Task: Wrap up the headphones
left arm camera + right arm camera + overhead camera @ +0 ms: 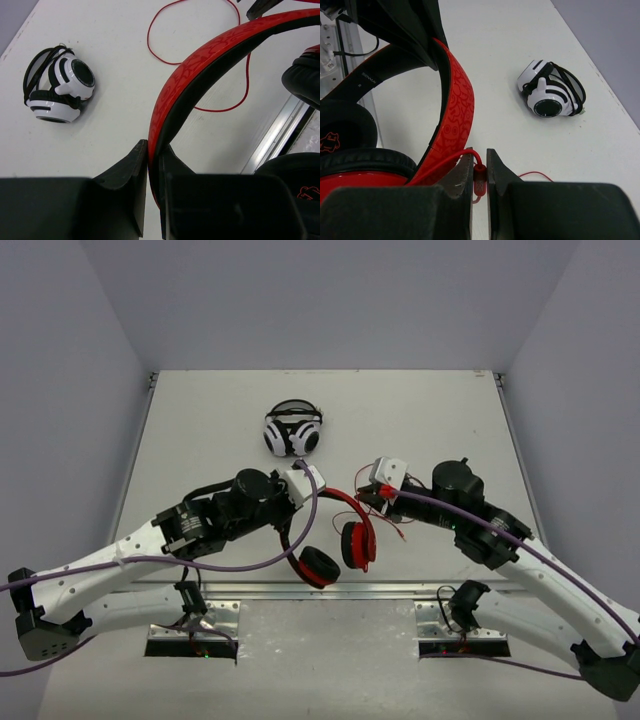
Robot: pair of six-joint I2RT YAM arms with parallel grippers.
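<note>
The red headphones (345, 525) are held up over the table's near middle, with both black-cushioned ear cups (318, 566) hanging toward the front edge. My left gripper (310, 482) is shut on the red headband (200, 65), which is pinched between its fingers (152, 152). My right gripper (374, 490) is shut on the red plug piece (479, 177) of the thin red cable (445, 162), right beside the headband (455, 110). Loose cable loops lie on the table (155, 47) and below my right gripper (400, 530).
White-and-black headphones (292, 430) lie folded at the back middle of the table, also in the left wrist view (60, 85) and the right wrist view (550, 92). A metal rail (330, 590) runs along the table's front edge.
</note>
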